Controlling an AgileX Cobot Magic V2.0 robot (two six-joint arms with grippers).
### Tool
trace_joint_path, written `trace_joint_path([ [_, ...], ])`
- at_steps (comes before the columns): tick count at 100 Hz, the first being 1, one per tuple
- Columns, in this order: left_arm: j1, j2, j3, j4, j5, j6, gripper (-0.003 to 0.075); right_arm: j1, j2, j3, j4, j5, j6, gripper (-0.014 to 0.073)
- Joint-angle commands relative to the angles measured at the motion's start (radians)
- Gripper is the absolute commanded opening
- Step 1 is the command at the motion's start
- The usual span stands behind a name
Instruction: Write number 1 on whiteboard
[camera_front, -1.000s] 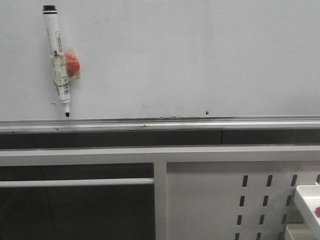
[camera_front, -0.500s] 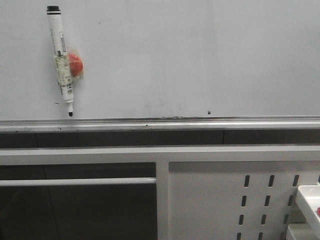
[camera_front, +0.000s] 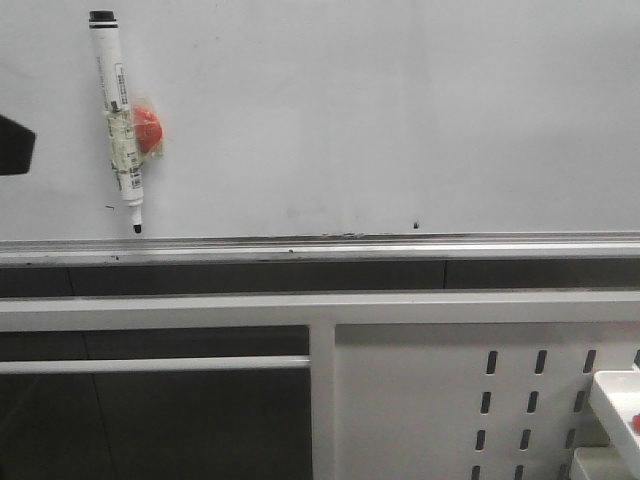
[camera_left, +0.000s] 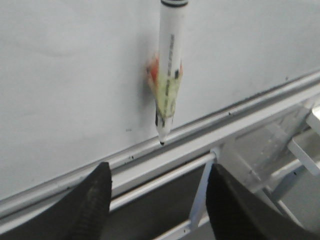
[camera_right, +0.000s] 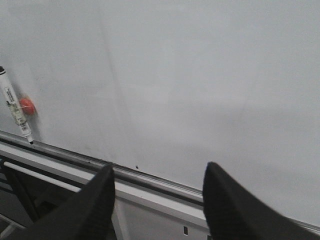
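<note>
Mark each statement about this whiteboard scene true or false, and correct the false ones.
1. A marker hangs on the whiteboard with its tip pointing down. True.
2. A long black stroke forming the number 1 is already drawn on the board. False: no such stroke shows, only a tiny black speck near the rail.
3. The left claw is shut on the marker. False: its fingers stand apart below the marker, holding nothing.
4. A red blob sits beside the marker's taped middle. True.
5. The right claw grips an eraser. False: it is open and empty.
</note>
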Motion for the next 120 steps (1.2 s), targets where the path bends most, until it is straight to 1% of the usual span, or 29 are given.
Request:
trace_joint_path([
  [1,-0.084,0.06,-0.035,-0.039,-0.223,0.002,0.041,-0.003,0.014,-0.036,-0.034,-0.085,-0.013,0.0358],
  [12,-0.18,0.153,-0.035,-0.039,-0.369,0.002,0.041,-0.003,0.014,-0.036,-0.041,-0.085,-0.013,0.0358],
  [19,-0.231,0.21,-0.035,-0.041,-0.459,-0.043,0.041,-0.003,0.014,-0.036,-0.041,-0.085,-0.013,0.0358],
  [27,-0.266,0.27,-0.037,-0.041,-0.572,-0.175,0.041,-0.003,0.014,-0.036,-0.041,-0.085,-0.013,0.0358],
  [34,-0.271,0.32,-0.045,-0.033,-0.629,-0.3,0.041,-0.003,0.014,-0.036,-0.041,-0.085,-0.013,0.0358],
  [38,-0.271,0.347,-0.049,-0.026,-0.643,-0.349,0.041,-0.003,0.014,-0.036,-0.041,-0.085,-0.013,0.0358],
  [48,-0.271,0.403,-0.075,0.019,-0.655,-0.385,0.041,-0.003,0.014,-0.036,-0.041,-0.085,-0.013,0.0358],
  [56,-0.271,0.44,-0.1,0.056,-0.656,-0.391,0.0409,-0.003,0.014,-0.036,-0.041,-0.085,-0.013,0.0358],
  [75,-0.267,0.508,-0.15,0.051,-0.667,-0.391,0.0395,-0.003,0.014,-0.036,-0.041,-0.085,-0.013,0.0358],
  [89,-0.267,0.533,-0.16,0.04,-0.691,-0.391,0.0307,-0.003,0.014,-0.036,-0.041,-0.085,-0.013,0.0358],
  [96,-0.267,0.533,-0.16,0.035,-0.698,-0.391,0.0235,-0.003,0.014,-0.036,-0.041,-0.085,-0.013,0.0358],
  [103,-0.267,0.533,-0.16,0.035,-0.714,-0.391,0.014,-0.003,0.014,-0.036,-0.041,-0.085,-0.013,0.0358],
  [113,-0.267,0.53,-0.16,0.035,-0.715,-0.391,-0.0022,-0.003,0.014,-0.036,-0.041,-0.085,-0.013,0.0358],
  [120,-0.269,0.518,-0.16,0.037,-0.698,-0.391,-0.002,-0.003,0.014,-0.036,-0.041,-0.085,-0.013,0.0358],
])
